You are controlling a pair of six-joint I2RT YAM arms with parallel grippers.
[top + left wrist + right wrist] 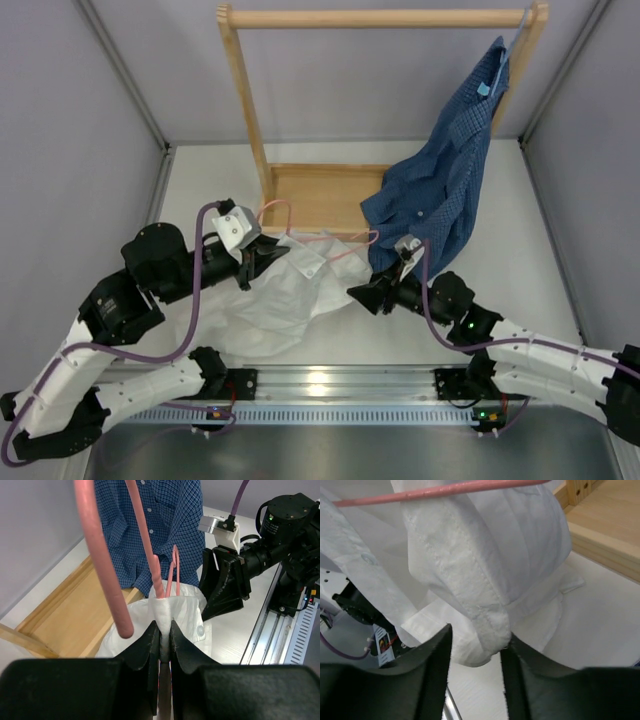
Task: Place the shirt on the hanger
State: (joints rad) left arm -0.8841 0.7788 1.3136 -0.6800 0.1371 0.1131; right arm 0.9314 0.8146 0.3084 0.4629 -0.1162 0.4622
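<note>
The white shirt (pixel 290 295) hangs crumpled from my left gripper over the table between the arms. The pink hanger (pixel 335 240) is over its far edge, hook (pixel 275 210) toward the wooden rack. In the left wrist view the hanger wire (pixel 150 550) runs down into a bunched white fold (pixel 172 607). My left gripper (pixel 252 262) is shut on that fold (pixel 164 630). My right gripper (pixel 362 292) is open at the shirt's right edge. In the right wrist view a thick seamed shirt edge (pixel 485 615) hangs between its fingers (pixel 427 672), touching the right one, below the pink wire (pixel 435 491).
A wooden rack with base tray (pixel 315 195) stands behind the shirt. A dark blue checked shirt (pixel 440 180) hangs from a pale blue hanger (pixel 487 85) on its top rail (pixel 380 17), reaching down near my right gripper. A metal rail (pixel 330 385) runs along the near edge.
</note>
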